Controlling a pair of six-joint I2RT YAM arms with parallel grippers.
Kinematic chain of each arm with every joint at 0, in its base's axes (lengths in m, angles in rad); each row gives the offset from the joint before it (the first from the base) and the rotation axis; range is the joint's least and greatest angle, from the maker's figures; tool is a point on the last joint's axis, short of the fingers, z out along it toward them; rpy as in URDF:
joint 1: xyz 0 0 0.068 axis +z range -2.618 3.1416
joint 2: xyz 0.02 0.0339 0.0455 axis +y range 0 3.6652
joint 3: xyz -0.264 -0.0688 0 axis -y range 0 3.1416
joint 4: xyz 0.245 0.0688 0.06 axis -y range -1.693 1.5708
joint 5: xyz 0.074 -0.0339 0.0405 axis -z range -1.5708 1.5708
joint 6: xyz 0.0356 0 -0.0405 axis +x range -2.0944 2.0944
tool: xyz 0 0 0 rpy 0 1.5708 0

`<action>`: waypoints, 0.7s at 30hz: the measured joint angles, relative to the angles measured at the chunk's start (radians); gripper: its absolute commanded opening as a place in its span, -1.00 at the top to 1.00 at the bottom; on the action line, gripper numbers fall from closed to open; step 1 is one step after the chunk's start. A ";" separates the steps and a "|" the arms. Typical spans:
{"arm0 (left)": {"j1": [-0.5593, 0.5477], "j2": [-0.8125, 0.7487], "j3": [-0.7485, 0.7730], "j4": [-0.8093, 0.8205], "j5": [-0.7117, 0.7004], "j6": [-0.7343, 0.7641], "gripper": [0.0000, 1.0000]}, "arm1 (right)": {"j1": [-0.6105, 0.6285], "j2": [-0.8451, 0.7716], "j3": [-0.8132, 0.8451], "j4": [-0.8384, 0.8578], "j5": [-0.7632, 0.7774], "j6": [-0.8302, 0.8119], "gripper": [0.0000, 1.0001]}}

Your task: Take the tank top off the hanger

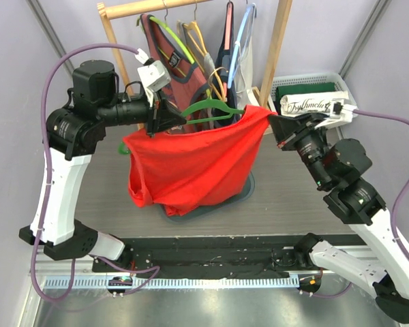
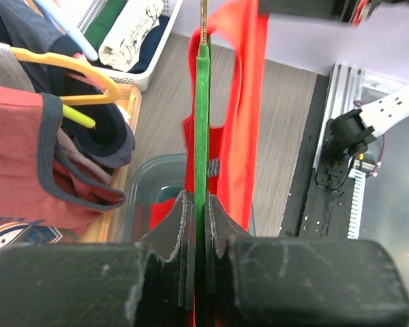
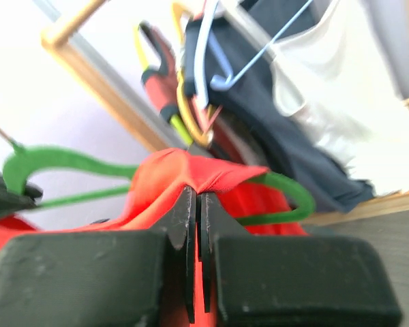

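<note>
A red tank top (image 1: 187, 167) hangs in the air between both arms, above a grey bin (image 1: 245, 187). A green hanger (image 1: 211, 109) sticks out of its top. My left gripper (image 1: 165, 117) is shut on the left half of the hanger (image 2: 202, 129); the red cloth (image 2: 249, 102) hangs beside it. My right gripper (image 1: 276, 126) is shut on the tank top's right shoulder strap (image 3: 191, 174) and pulls it taut. In the right wrist view the hanger's right end (image 3: 290, 197) curves past the strap, outside the cloth.
A wooden clothes rack (image 1: 276, 41) stands at the back with several garments on coloured hangers (image 1: 198, 48). A white basket (image 1: 313, 88) with folded clothes sits at the back right. A black rail (image 1: 211, 262) runs along the near table edge.
</note>
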 measured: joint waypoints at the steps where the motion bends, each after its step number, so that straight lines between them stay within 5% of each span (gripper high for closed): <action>1: 0.000 -0.002 -0.002 -0.005 -0.004 0.006 1.00 | 0.000 -0.003 0.008 -0.003 0.020 -0.005 0.98; 12: 0.000 -0.069 -0.006 -0.071 -0.031 0.076 1.00 | 0.003 0.003 0.018 -0.085 0.335 -0.021 0.98; 21: -0.001 -0.077 0.099 -0.109 -0.043 0.101 1.00 | -0.013 0.086 0.013 -0.129 0.419 -0.025 0.98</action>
